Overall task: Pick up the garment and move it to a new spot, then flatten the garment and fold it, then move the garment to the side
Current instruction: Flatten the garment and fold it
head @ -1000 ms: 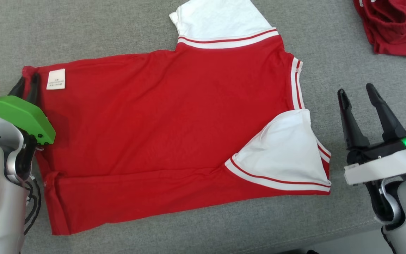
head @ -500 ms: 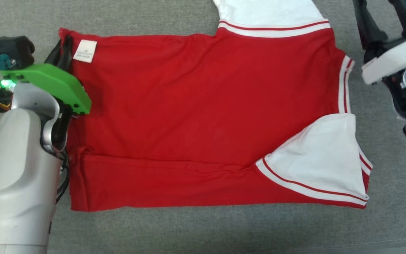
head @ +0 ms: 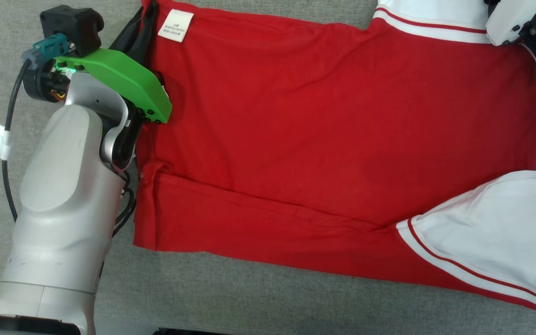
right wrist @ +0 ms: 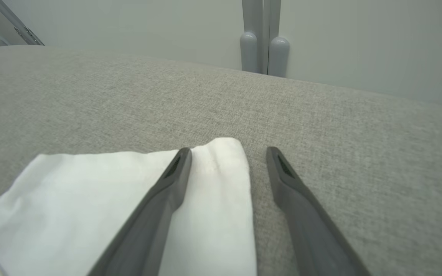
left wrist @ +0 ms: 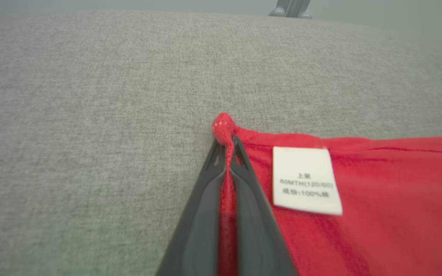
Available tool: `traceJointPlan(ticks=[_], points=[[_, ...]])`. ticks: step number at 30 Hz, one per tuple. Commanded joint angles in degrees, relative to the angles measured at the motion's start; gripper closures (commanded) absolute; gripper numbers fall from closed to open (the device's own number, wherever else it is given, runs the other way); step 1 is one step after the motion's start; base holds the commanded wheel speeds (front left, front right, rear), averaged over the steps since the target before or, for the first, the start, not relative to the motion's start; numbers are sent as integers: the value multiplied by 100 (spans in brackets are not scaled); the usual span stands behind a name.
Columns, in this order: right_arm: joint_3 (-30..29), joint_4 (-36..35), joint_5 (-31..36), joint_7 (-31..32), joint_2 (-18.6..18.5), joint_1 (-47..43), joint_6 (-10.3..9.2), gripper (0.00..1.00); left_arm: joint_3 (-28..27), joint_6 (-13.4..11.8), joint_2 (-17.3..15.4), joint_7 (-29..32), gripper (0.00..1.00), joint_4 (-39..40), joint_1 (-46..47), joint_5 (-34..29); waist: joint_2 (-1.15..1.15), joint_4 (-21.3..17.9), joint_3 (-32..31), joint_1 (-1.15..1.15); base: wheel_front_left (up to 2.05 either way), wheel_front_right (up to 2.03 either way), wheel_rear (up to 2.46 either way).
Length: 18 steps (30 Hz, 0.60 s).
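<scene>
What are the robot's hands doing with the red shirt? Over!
Left gripper shut on a corner of the red shirt, beside the label. Right gripper open over the white sleeve. Shirt spread on the grey surface.

The head view's top edge cuts off the upper white sleeve of the garment; its right edge cuts the striped neck. There the green cover hides the base of the left claw. The print on the label is blurred in the left wrist view; perhaps it ends in "100%". The right wrist view's bottom edge cuts the sleeve.
</scene>
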<state>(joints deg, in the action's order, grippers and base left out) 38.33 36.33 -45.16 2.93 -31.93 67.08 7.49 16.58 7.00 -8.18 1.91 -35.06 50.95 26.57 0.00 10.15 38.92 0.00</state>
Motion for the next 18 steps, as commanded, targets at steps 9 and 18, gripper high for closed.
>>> traceJointPlan(ticks=[9, 18], points=[[382, -109, -338, -769, -334, 217, 0, 100, -53, -40, -292, -206, 100, -168, -70, 46, 0, -124, -286, 0, 0, 0, 0], [303, -799, -355, -1578, -640, -260, 0, 100, -128, -126, -559, -138, 100, 584, -331, 104, 0, -506, -839, 0, 0, 0, 0]])
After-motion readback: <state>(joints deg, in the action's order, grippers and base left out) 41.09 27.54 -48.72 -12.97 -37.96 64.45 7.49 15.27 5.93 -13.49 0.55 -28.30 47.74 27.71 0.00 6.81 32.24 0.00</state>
